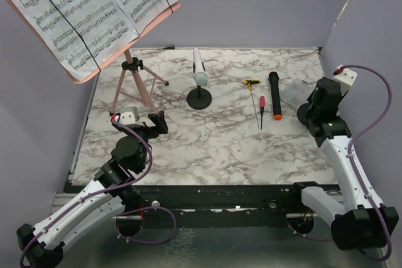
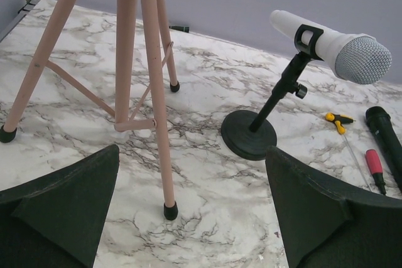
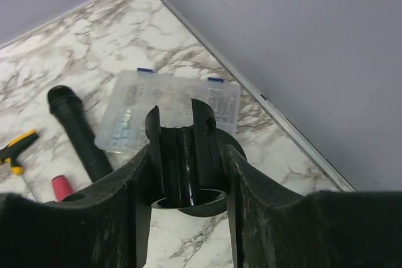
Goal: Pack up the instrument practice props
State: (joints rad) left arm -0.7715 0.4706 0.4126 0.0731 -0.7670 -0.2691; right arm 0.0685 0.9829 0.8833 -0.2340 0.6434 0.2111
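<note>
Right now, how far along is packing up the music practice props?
Nothing looks packed yet. In hand: the right gripper clamps the empty holder. To do: pink tripod standing with sheet music, white microphone clipped in the other holder, black microphone lying loose; the left gripper is open.

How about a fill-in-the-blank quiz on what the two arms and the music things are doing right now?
1. The sheet-music pages rest on a ___ tripod stand.
2. The white microphone is clipped into a black holder, while the black microphone lies ___ on the table.
3. The left hand is open and holds ___.
4. The right hand is closed on the clip of a second holder that carries no ___.

Missing words: pink; flat; nothing; microphone.
</note>
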